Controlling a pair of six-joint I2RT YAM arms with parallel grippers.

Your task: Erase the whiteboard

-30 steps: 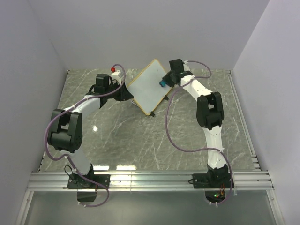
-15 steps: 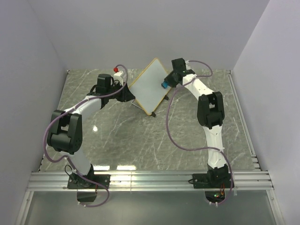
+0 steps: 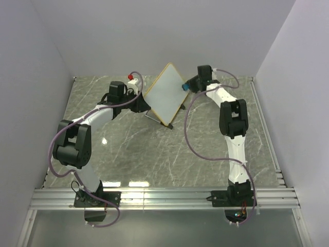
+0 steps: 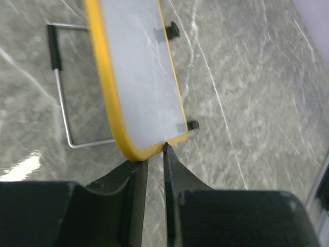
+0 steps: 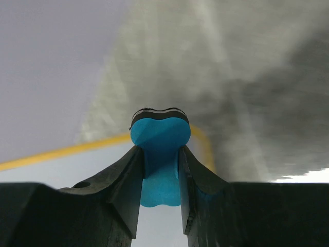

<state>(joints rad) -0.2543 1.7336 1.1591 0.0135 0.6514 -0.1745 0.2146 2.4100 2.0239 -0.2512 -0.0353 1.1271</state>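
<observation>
The whiteboard (image 3: 164,95), white with a tan-yellow frame, stands tilted on one corner at the back middle of the table. My left gripper (image 3: 146,106) is shut on its lower left edge. In the left wrist view the frame (image 4: 114,103) meets my fingertips (image 4: 165,149), and two black feet (image 4: 192,124) show. My right gripper (image 3: 187,86) is shut on the blue eraser (image 3: 183,88) at the board's right edge. In the right wrist view the eraser (image 5: 159,133) sits between the fingers over the board's white face (image 5: 61,172). The face looks clean.
A wire stand (image 4: 61,103) hangs behind the board over the grey marble table (image 3: 154,149). A small red-and-white fitting sits on top of my left gripper. Grey walls close in left, right and behind.
My right gripper has carried the eraser to the right across the board, from its face to its right edge. The board and my left gripper have shifted slightly right.
</observation>
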